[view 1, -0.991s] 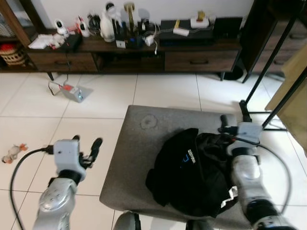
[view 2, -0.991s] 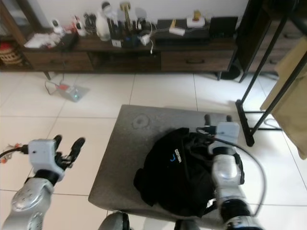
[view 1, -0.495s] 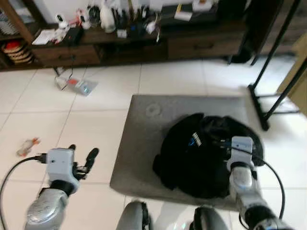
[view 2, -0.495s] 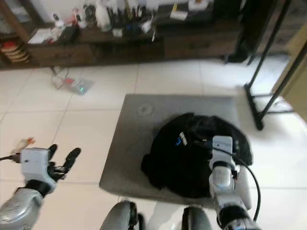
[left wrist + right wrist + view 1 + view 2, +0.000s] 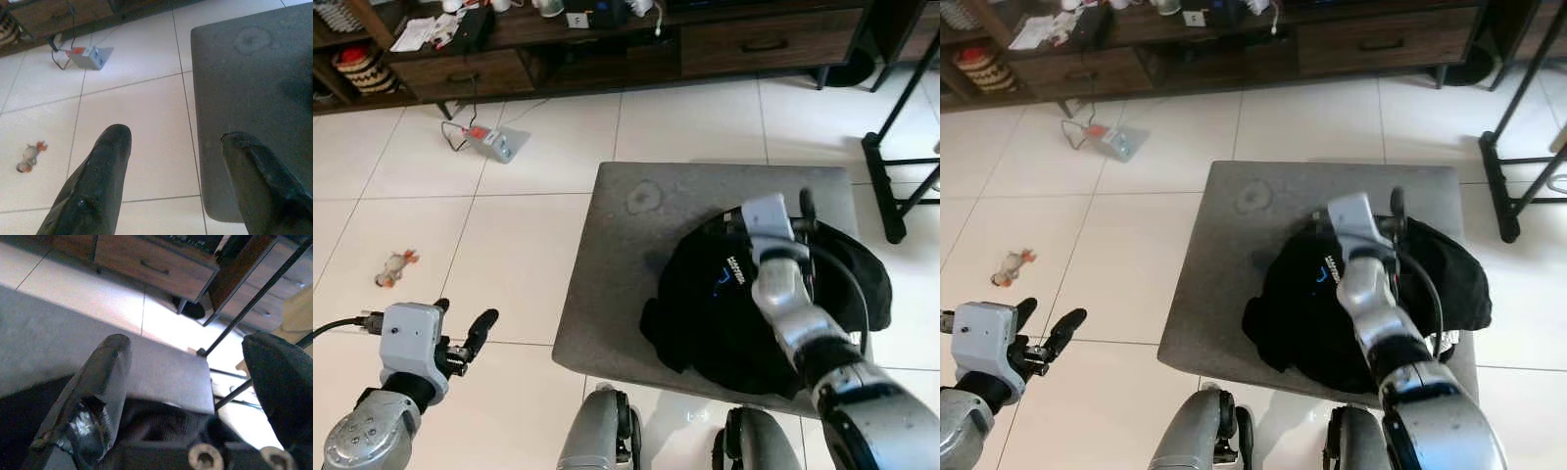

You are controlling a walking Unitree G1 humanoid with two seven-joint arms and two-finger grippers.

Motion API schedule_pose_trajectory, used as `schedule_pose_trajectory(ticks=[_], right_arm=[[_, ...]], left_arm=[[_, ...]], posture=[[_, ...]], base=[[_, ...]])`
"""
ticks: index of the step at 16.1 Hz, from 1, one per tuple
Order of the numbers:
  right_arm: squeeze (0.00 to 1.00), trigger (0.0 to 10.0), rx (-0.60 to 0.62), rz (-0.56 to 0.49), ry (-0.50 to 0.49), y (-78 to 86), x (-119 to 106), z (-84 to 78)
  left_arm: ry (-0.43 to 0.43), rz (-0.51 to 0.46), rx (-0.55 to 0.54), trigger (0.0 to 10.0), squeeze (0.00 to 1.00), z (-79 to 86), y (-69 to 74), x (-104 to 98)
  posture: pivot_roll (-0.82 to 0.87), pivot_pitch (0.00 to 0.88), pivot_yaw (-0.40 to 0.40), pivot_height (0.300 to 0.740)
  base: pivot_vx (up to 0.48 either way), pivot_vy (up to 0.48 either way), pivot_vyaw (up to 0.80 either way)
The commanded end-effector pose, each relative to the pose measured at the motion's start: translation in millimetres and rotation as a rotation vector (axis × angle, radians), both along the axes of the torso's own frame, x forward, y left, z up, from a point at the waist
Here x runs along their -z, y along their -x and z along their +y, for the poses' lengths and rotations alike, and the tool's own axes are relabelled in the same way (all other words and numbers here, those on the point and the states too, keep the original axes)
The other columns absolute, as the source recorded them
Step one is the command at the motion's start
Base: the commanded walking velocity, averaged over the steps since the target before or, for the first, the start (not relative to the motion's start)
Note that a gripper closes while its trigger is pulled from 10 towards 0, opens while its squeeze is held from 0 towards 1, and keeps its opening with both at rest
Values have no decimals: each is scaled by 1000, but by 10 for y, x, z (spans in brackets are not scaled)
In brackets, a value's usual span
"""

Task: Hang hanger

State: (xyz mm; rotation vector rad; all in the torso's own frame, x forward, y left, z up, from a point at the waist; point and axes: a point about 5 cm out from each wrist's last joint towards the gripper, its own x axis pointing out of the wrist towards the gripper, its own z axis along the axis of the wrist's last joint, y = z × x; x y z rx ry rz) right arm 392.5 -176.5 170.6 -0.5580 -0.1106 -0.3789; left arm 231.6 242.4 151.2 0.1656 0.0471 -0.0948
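Note:
A crumpled black garment [image 5: 724, 313] with a small blue logo lies on the right half of a grey padded ottoman [image 5: 617, 245]. My right gripper [image 5: 770, 209] hovers over the garment's far edge, open, fingers spread wide with nothing between them; the right wrist view looks past its fingertips [image 5: 105, 367] to the ottoman's far corner and the black clothes rack's thin bars [image 5: 244, 308]. The rack's foot [image 5: 886, 176] stands on the tiles right of the ottoman. My left gripper [image 5: 460, 318] hangs open over the floor left of the ottoman, empty.
A dark wooden low cabinet [image 5: 607, 49] runs along the far wall. A small grey device with a cable [image 5: 494, 142] and a little toy [image 5: 393, 269] lie on the white tiles at left. My own legs [image 5: 597, 441] stand against the ottoman's near edge.
The camera has tilted down and shifted. My right gripper has moved from the garment's right side to above its far edge. The left gripper stays low and open.

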Motion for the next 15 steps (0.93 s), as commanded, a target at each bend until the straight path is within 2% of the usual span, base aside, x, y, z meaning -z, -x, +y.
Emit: schedule_pose_trajectory(ticks=[1, 3, 6, 8, 10, 11, 12, 13, 15], right_arm=[[0, 10000, 40, 40, -6, 27, 93, 6], [0, 10000, 101, 90, -63, 56, 174, -49], [0, 10000, 171, 94, -141, 187, 245, -88], [0, 10000, 190, 120, -134, 261, 278, -111], [0, 10000, 204, 208, -129, 282, 374, -147], [0, 10000, 225, 278, -209, 314, 470, -191], [0, 10000, 237, 292, -218, 331, 479, -217], [0, 10000, 245, 286, -172, 342, 444, -239], [0, 10000, 221, 297, -217, 334, 421, -202]], left_arm=[[-15, 31, -23, 10000, 0, 77, 77, 21], [-15, 44, -21, 10000, 0, 73, 99, 39], [-17, 44, -29, 10000, 0, 102, 64, 17], [-18, 47, -28, 10000, 0, 104, 50, 30], [-16, 52, -24, 10000, 0, 91, 51, 44], [-15, 54, -24, 10000, 0, 86, 50, 47], [-13, 54, -24, 10000, 0, 87, 47, 45], [-13, 55, -24, 10000, 0, 87, 46, 45], [-9, 58, -16, 10000, 0, 64, 46, 51]], posture=[[218, 430, 199, 653], [212, 427, 188, 653], [195, 421, 176, 653], [178, 423, 171, 653], [176, 421, 169, 653], [179, 415, 166, 653], [178, 416, 165, 653], [178, 413, 166, 653], [180, 412, 167, 653]], base=[[0, 0, 0], [0, 0, 0], [0, 0, 0], [0, 0, 0], [0, 0, 0], [0, 0, 0], [0, 0, 0], [0, 0, 0], [0, 0, 0]])
